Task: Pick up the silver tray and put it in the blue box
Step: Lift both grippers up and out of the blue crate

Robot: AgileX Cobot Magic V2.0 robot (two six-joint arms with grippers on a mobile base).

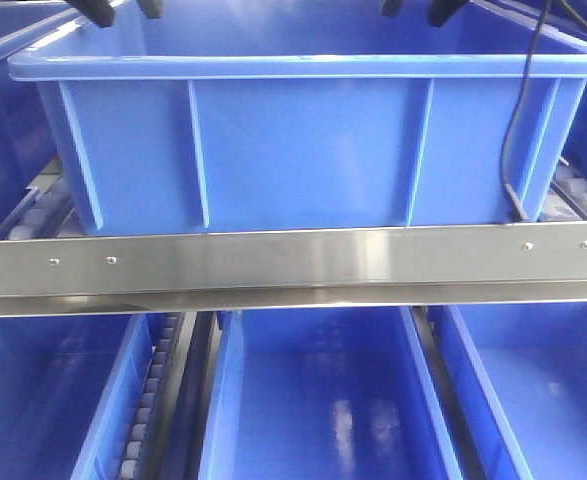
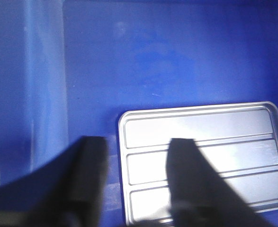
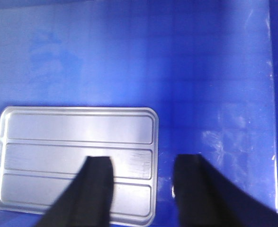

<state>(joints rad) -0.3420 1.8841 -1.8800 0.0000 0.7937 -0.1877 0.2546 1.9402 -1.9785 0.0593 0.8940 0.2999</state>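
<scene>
Only the dark finger ends of the left gripper (image 1: 123,10) and right gripper (image 1: 419,10) poke into the front view above the blue box (image 1: 308,150), whose wall hides its floor; a black cable (image 1: 521,120) hangs over its rim above the steel rail (image 1: 293,262). Both wrist views reveal the silver tray (image 2: 205,163) lying flat on that floor. Each gripper's jaws stand apart, one finger (image 3: 89,189) over the tray's end, holding nothing.

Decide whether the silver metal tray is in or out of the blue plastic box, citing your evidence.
In. Both wrist views show the silver metal tray lying flat on the floor of the blue plastic box, ridged face up, ungripped.
</scene>
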